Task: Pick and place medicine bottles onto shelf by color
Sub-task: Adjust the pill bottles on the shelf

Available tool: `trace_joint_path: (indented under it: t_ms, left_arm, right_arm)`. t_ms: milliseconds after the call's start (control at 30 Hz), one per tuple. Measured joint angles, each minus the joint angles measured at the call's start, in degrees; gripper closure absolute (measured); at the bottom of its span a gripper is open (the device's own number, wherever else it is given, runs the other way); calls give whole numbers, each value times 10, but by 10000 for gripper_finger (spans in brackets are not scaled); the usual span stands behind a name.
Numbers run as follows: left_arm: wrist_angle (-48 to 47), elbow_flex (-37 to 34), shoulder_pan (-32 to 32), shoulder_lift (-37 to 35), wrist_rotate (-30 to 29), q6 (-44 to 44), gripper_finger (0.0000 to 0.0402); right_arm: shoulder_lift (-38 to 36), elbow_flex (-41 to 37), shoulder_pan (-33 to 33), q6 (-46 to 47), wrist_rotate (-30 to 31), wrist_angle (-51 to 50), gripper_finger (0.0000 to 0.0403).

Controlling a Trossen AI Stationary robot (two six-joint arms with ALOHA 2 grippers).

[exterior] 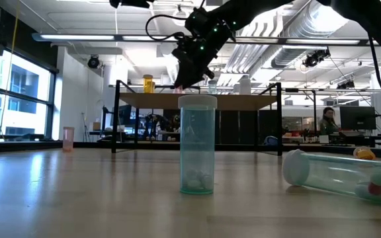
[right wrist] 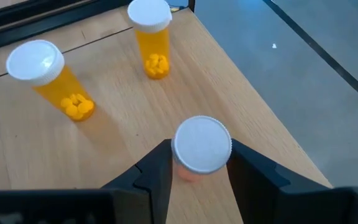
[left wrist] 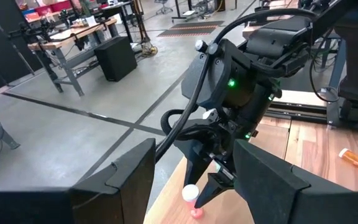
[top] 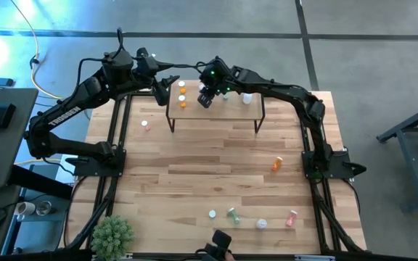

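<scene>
Fig. Setting down a pink bottle at the shelf, seen from above and from my wrists.

(a) Table (top: 216,159). Loose bottles (top: 234,214) lie and stand near its front edge. One orange one (top: 276,164) lies toward the right side, and one pink one (top: 145,125) stands left of the shelf.

(b) Shelf (top: 216,116). It stands at the table's far edge and carries the sorted bottles.

(c) My left gripper (top: 169,87). It waits just off the shelf's left end, jaws spread and holding nothing.

(d) My right gripper (top: 207,100). It hangs over the shelf's left half, pointing down. Its jaws bracket the pink bottle's cap closely on both sides. I cannot tell whether they are pinching it or have just let go.

(e) Orange pair (right wrist: 151,40). Both stand upright on the shelf, near the pink bottle but apart from it.

(f) Pink bottle (right wrist: 202,144). It stands upright on the shelf board, close to the edge with bare floor beyond.

Doing the step well, as I judge it: I should part both jaws evenly until they clear the cap. Then I should rise straight up with no sideways drift, because a snagged cap could tip the bottle over that near edge. Pink should keep its own patch, clear of the orange pair.
</scene>
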Motion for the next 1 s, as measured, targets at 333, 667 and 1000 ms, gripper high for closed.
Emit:
trace_joint_path:
  t_ms: [333, 667, 1000]
  left_arm:
    - [0, 0, 0, 0, 0, 0, 194]
    - [0, 0, 0, 0, 0, 0, 194]
    - [0, 0, 0, 0, 0, 0, 194]
  right_arm:
    - [-4, 41, 0, -15, -10, -28, 263]
    - [-4, 105, 0, -42, -11, -78, 263]
    - [-4, 212, -34, -80, -12, -162, 263]
